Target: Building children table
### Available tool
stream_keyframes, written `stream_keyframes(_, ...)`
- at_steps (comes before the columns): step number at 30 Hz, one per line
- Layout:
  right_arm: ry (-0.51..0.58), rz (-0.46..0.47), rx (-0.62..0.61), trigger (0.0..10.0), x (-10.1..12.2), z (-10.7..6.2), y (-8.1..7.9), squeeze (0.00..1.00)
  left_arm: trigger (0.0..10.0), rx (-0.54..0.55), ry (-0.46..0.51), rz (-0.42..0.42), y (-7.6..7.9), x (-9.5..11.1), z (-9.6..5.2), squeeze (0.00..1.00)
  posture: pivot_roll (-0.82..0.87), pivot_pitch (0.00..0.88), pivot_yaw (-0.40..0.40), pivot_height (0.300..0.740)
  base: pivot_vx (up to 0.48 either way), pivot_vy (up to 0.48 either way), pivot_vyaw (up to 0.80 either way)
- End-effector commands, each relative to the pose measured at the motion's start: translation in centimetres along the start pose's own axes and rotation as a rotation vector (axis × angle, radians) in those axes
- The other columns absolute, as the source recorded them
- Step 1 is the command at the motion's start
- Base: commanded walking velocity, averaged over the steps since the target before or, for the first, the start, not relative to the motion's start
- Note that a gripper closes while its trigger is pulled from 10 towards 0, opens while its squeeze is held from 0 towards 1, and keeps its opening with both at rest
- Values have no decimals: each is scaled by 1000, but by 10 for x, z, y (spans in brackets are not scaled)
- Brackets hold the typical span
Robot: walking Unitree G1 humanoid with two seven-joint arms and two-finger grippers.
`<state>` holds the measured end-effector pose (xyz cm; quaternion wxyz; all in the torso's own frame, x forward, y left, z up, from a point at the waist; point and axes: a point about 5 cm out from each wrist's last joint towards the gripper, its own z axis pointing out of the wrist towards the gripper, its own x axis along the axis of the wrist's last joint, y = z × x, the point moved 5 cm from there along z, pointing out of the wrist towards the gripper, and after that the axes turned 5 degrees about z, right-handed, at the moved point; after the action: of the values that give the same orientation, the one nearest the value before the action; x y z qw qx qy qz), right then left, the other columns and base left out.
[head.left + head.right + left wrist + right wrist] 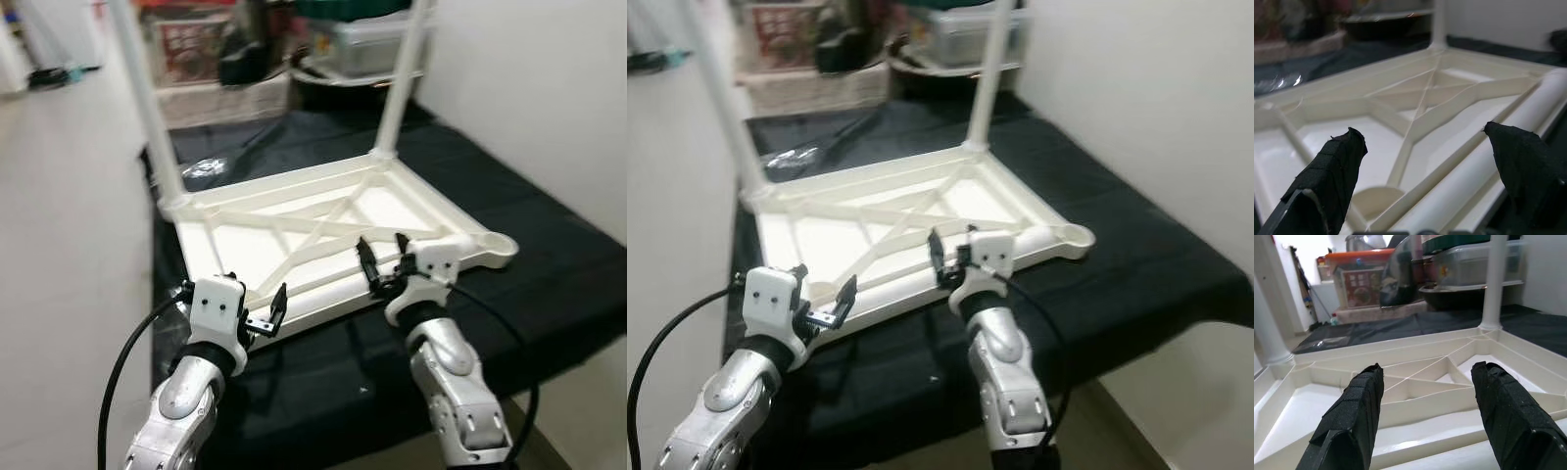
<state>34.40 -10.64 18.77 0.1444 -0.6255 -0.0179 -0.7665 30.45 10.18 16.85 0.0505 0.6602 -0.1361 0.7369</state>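
**Both grippers at the near edge of the upturned table top**

Here the white table top [323,230] lies upside down on the black cloth [509,294], its ribbed underside facing up. I take that top as my landmark. Two white legs already stand in its far corners: the far left leg [147,98] and the far right leg [402,78]. At its near right corner an empty round socket [500,243] shows.

My left gripper [266,315] hangs at the near left edge of the top, fingers apart, with nothing between them; through its wrist camera I see a loose white leg [1488,171] lying along the near rim of the top, between the fingers [1332,171].

My right gripper [384,260] hovers over the near edge of the top, toward the socket corner, fingers spread and empty.

Beyond the far side of the top, storage boxes [1366,284] and a clear bin [1469,264] stand blurred.
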Motion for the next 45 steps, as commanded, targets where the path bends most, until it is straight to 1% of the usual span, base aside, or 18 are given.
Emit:
stream_keyframes(1, 16, -10, 21, 10000, 2, 0, -8, 0, 10000, 30, -26, 40, -4, -9, -1, 0, 40, 33, -30, 740, 0, 0, 0)
stream_keyframes(3, 13, -10, 22, 10000, 0, 0, -9, 0, 10000, 20, -20, 82, -1, -8, 0, 0, 40, 31, -25, 740, 0, 0, 0)
stream_keyframes(7, 7, -12, 17, 10000, -1, -1, -9, 0, 10000, 18, -16, 104, 2, -9, 1, 0, 41, 24, -27, 740, 0, -86, 0)
stream_keyframes(14, -10, -13, 4, 10000, -8, -5, -10, 0, 10000, 13, -33, 104, 6, -16, 3, 0, 34, 26, -19, 740, 0, -419, 0)
stream_keyframes(17, -17, -30, -14, 10000, -11, -9, -8, 0, 10000, 4, -41, 118, 10, -20, 3, 0, 33, 29, -18, 740, 0, -452, 0)
stream_keyframes(23, -14, -28, -27, 10000, -11, -9, -6, 0, 10000, -9, -48, 140, 12, -22, 4, 0, 34, 32, -15, 740, 0, -446, 0)
stream_keyframes(28, -11, -31, -32, 10000, -10, -9, -4, 0, 10000, -16, -47, 128, 13, -23, 4, 0, 37, 36, -15, 740, 0, -445, 0)
stream_keyframes(29, -10, -31, -32, 10000, -11, -9, -4, 0, 10000, -17, -52, 107, 14, -24, 4, 0, 38, 37, -15, 740, -439, 0, 0)
stream_keyframes(33, -9, -32, -29, 10000, -10, -9, -5, 0, 10000, -22, -55, 97, 15, -25, 3, 0, 39, 39, -16, 740, -457, 0, 0)
stream_keyframes(36, -11, -34, -22, 10000, -11, -8, -5, 0, 10000, 6, -52, 124, 11, -26, 2, 0, 38, 43, -20, 740, -447, -81, 0)
stream_keyframes(40, -11, -36, -22, 10000, -11, -8, -5, 0, 10000, 6, -52, 136, 12, -27, 2, 0, 38, 44, -21, 740, -300, -61, 0)
stream_keyframes(45, -9, -43, -32, 10000, -10, -7, 0, 0, 10000, -1, -64, 131, 12, -29, 2, 0, 36, 48, -22, 740, 0, 0, 0)
